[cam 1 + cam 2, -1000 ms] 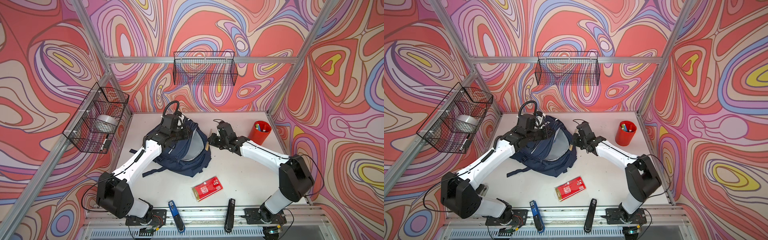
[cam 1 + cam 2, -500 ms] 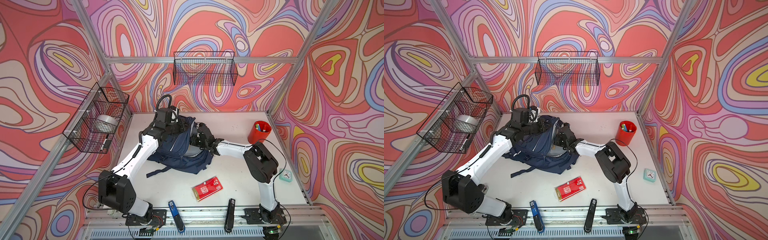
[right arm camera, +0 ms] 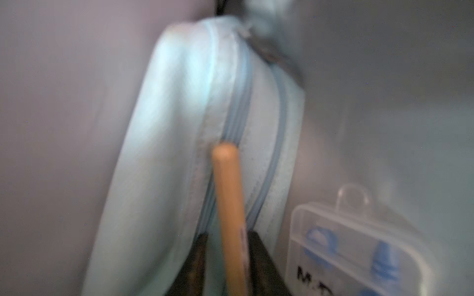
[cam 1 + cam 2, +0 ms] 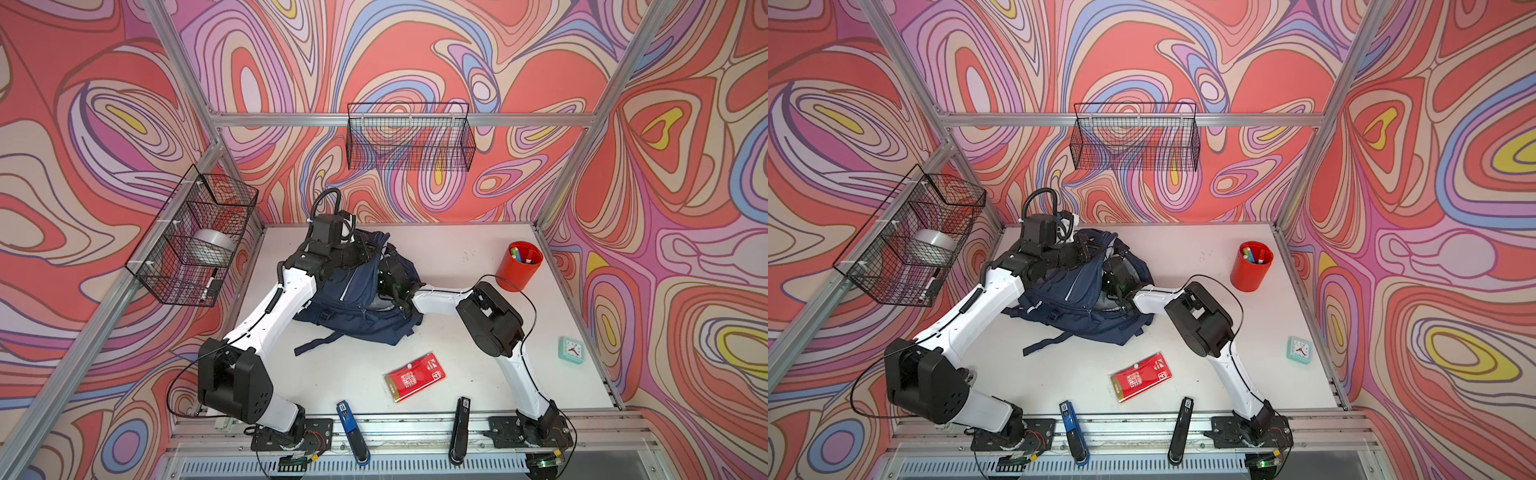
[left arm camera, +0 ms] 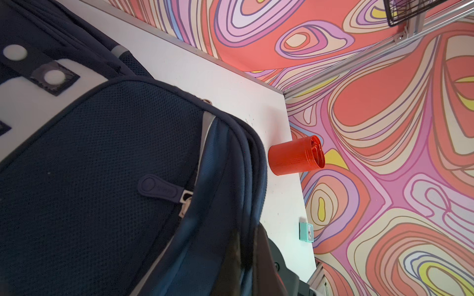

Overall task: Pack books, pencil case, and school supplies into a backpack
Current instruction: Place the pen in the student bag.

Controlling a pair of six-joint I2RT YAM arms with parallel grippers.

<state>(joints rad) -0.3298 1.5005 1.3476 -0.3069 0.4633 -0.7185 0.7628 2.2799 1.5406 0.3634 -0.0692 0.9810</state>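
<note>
right wrist: clear box (image 3: 359, 256) marked "m.", right jaws spread round tan stick (image 3: 228, 205), left jaws pressed together.

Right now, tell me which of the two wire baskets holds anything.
The basket on the left side wall: a silver tape roll and a black marker lie in it. The back-wall basket shows nothing inside.

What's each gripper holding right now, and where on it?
Left gripper: shut at the backpack's top edge, probably pinching fabric; fingertips hidden. Right gripper: jaws apart around the tan stick inside the backpack, gap on one side, so nothing clamped.
</note>
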